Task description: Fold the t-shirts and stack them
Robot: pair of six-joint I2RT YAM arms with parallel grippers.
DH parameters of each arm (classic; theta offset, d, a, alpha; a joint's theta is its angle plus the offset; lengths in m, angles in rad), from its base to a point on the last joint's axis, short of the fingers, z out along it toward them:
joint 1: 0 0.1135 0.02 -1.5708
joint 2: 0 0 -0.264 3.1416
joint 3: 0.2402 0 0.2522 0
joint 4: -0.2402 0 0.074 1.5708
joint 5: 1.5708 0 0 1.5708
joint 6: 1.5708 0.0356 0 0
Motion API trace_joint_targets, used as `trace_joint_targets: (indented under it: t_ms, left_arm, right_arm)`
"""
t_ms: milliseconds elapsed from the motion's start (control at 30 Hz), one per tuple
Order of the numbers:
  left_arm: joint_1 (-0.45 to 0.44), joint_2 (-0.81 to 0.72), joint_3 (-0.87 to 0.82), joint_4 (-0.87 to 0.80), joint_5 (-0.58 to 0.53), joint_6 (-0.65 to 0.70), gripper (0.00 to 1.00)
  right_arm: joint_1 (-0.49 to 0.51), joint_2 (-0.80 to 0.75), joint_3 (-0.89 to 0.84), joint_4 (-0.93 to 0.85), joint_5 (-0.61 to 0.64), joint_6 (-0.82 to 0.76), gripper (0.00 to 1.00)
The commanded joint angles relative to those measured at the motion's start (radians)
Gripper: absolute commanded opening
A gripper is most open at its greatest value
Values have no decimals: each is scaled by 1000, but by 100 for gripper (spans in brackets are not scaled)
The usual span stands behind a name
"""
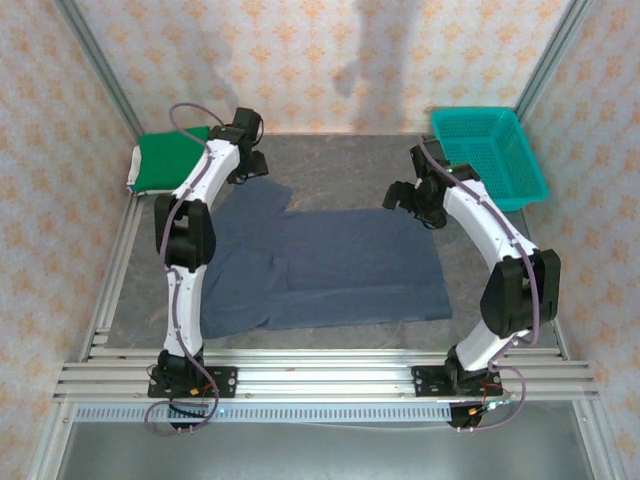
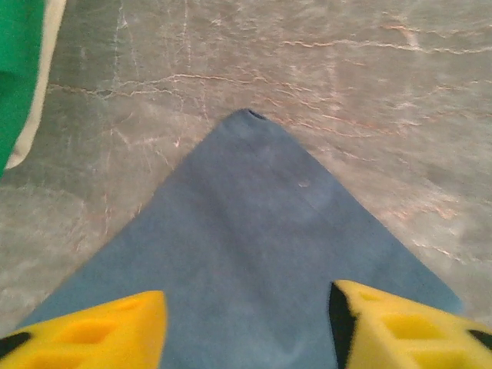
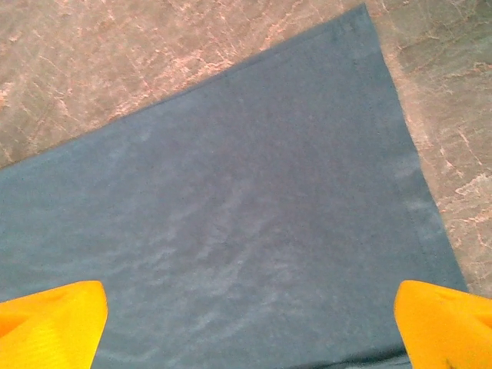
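A slate-blue t-shirt (image 1: 330, 265) lies spread flat on the middle of the table. My left gripper (image 1: 252, 166) hovers over its far left sleeve. In the left wrist view the sleeve corner (image 2: 254, 231) points away, and the yellow fingers (image 2: 92, 330) of the left gripper (image 2: 246, 330) stand open above it with nothing gripped. My right gripper (image 1: 402, 198) is over the shirt's far right corner. In the right wrist view this gripper (image 3: 250, 327) is wide open over flat blue cloth (image 3: 231, 207). A folded green t-shirt (image 1: 172, 155) lies at the back left on a white t-shirt (image 1: 135, 178).
A teal mesh basket (image 1: 490, 155) stands at the back right corner. Metal frame posts and patterned walls close in the table on three sides. Bare grey table (image 1: 340, 165) shows behind the blue shirt, between the two grippers.
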Motion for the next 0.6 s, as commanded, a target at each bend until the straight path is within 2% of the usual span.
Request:
trace_joint_targets:
  t_ms: [0,300,567]
  left_arm:
    - [18,39,115,-60,-74,45,53]
    - [43,221,282,-6,-23,33,54]
    - [51,290,294,60,23,-14,54]
  right_arm:
    - [-21,3,28,-71,2,-39,95]
    - [-69,-45,-31,-111,7,-67,95]
    - [-85,-41,-50,-110,3,-76,95]
